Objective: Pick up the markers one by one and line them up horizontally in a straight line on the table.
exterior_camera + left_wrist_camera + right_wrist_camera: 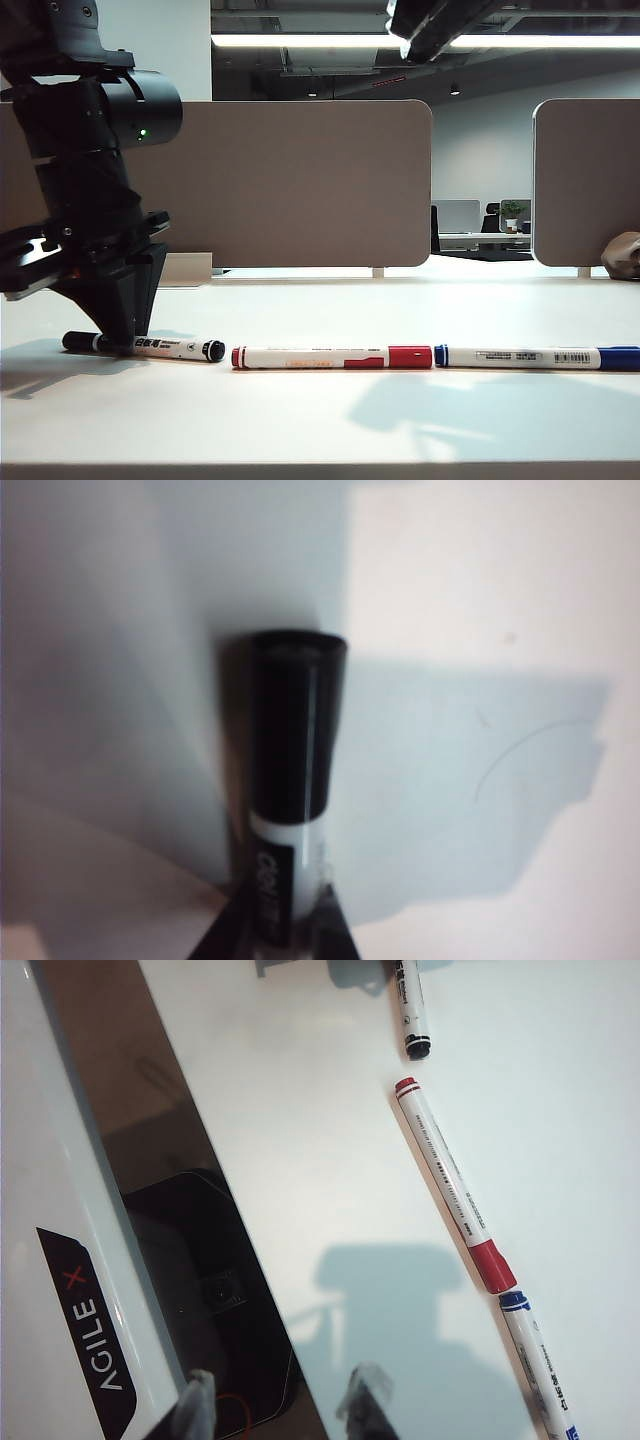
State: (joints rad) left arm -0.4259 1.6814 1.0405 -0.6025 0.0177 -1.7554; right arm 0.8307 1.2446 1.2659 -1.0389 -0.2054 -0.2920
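Note:
Three markers lie end to end in a row on the white table (320, 420). The black marker (175, 348) is at the left, the red marker (330, 357) in the middle and the blue marker (540, 357) at the right. My left gripper (120, 340) points down onto the black marker's left part and is shut on it. In the left wrist view the black marker (295, 730) runs out from between the left gripper's (280, 935) dark jaws. My right gripper (280, 1405) hangs open and empty high over the table's edge, away from the black marker (412, 1010), red marker (450, 1180) and blue marker (535, 1360).
Grey-brown divider panels (290, 180) stand behind the table, with a second panel (585, 180) at the right. A brown object (625, 255) sits at the far right. The robot's white base with a black label (80, 1340) borders the table below the right gripper.

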